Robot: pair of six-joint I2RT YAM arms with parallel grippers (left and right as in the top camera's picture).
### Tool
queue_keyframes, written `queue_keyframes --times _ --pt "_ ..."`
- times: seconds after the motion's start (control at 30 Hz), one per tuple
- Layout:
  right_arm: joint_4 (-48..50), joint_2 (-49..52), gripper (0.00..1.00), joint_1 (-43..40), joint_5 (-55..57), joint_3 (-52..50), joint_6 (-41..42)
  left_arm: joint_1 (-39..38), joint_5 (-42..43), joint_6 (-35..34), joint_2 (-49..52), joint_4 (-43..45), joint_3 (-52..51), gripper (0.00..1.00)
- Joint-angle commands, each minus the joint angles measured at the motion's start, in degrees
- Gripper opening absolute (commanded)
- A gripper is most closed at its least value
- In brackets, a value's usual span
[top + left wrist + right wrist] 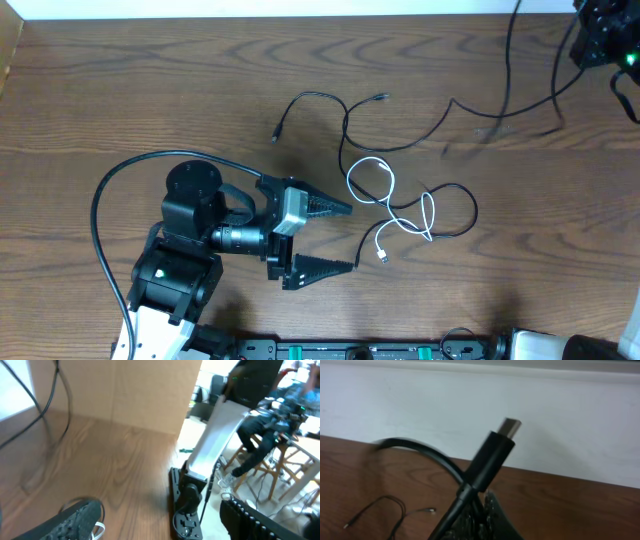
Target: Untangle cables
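While the left jaws sit at about 7 o'clock in the overhead view, they're spread wide with nothing between them, tips pointing toward 3 o'clock. The cables lie on the bench (150,80) just past those tips, around centre.

White cable (392,183): loops at centre, crossed by black strands, with one plug end lying at the tangle's 6 o'clock, near the lower jaw tip. My left wrist view shows a short bit of it just beside one jaw tip. I can't tell if they touch.

Right jaws: pressed together, pinching a black cable (422,449) just below its plug (492,457). The plug sticks up above the jaws, tilted toward 1 o'clock, metal tip on top. The cable bends off toward 9 o'clock.

From overhead, that black cable runs from the 1-2 o'clock corner down toward the tangle. Its blurred shadow lies apart from it on the bench, so it's off the surface there.

Second black cable (318,95): flat on the bench, arcing across the tangle's 11-12 o'clock side, one plug end at 10 o'clock. Where the black strands cross at centre I can't tell which is which.
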Motion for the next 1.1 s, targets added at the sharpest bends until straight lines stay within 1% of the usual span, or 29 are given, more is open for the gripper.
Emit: queue_keyframes --times 0.0,0.03,0.07,0.1,0.17,0.27,0.4,0.67,0.87,1.07 --pt "2.86 -0.35 0.01 0.33 5.84 0.68 1.03 0.22 -14.12 -2.75 0.04 -3.80 0.52 0.81" --pt "3.76 -0.35 0.01 0.24 8.20 0.68 1.03 0.22 -18.12 -2.73 0.07 -5.35 0.52 0.81" --pt "5.64 -0.35 0.01 -0.15 13.20 0.68 1.03 0.22 -24.09 -2.73 0.11 -8.13 0.52 0.79" --pt "7.19 -0.35 0.01 -0.87 17.22 0.68 1.03 0.22 -27.78 -2.71 0.24 -10.36 0.52 0.79" --pt "9.77 -0.33 0.01 -3.15 22.75 0.68 1.07 0.22 -31.32 -2.67 0.79 -13.84 0.50 0.79" --pt "11.23 0.11 0.01 -8.20 25.33 0.68 3.15 0.22 -31.32 -2.67 1.92 -15.65 0.50 0.79" --pt "9.75 2.51 0.01 -17.05 25.29 0.68 7.26 0.22 -31.32 -2.69 3.43 -16.06 0.48 0.79" --pt "7.13 10.88 0.01 -30.36 21.64 0.68 16.83 0.22 -31.32 -2.67 5.22 -19.93 0.46 0.79" --pt "3.34 19.71 0.01 -36.74 18.27 0.68 17.75 0.22 -31.32 -2.47 5.25 -20.85 0.46 0.79" --pt "-0.24 27.78 0.01 -37.77 18.21 0.68 17.49 0.22 -31.32 -2.47 5.25 -22.29 0.46 0.79"
